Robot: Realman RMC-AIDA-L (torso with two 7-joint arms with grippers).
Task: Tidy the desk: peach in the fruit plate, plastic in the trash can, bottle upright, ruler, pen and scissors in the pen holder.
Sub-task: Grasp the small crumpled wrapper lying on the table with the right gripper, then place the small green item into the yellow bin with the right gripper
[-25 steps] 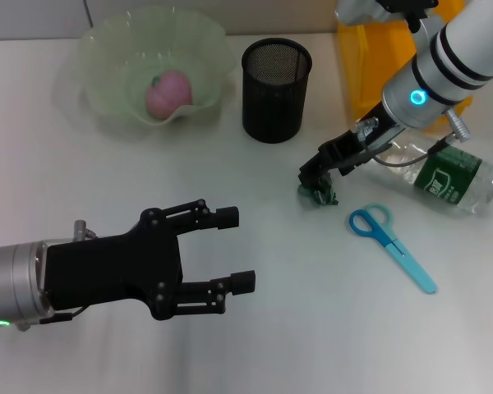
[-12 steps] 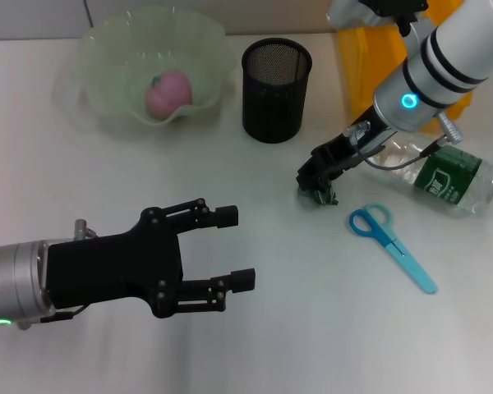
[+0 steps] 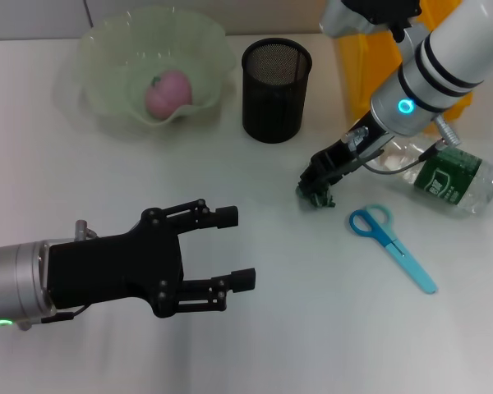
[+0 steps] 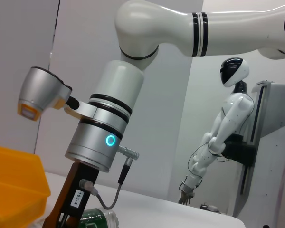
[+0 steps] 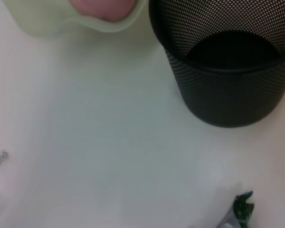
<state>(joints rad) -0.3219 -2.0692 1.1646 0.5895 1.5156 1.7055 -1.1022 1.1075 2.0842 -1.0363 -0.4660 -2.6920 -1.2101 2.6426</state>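
Crumpled green plastic scrap (image 3: 319,197) lying just below black mesh pen holder (image 3: 276,80), being pinched by right gripper (image 3: 316,185); blue scissors (image 3: 390,245) and toppled clear bottle (image 3: 448,178) lying beside; left gripper (image 3: 230,249) hovering spread, well apart.

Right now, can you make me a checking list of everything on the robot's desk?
Surface: white desk, bare where nothing lies.
Peach: pink peach already in the green fruit plate.
Pen holder: black mesh pen holder upright; nothing seen inside.
Plastic: green plastic scrap on the desk at the right gripper's tips.
Bottle: green-label bottle lying on its side.
Scissors: blue scissors flat on the desk.
Trash can: yellow bin at the back.
Ruler, pen: nothing seen.
Clutter: nothing seen.
Grippers: left gripper open, holding nothing; right gripper down at the scrap.
Cables: grey cable on the right wrist.
Surroundings: another white robot by a wall.
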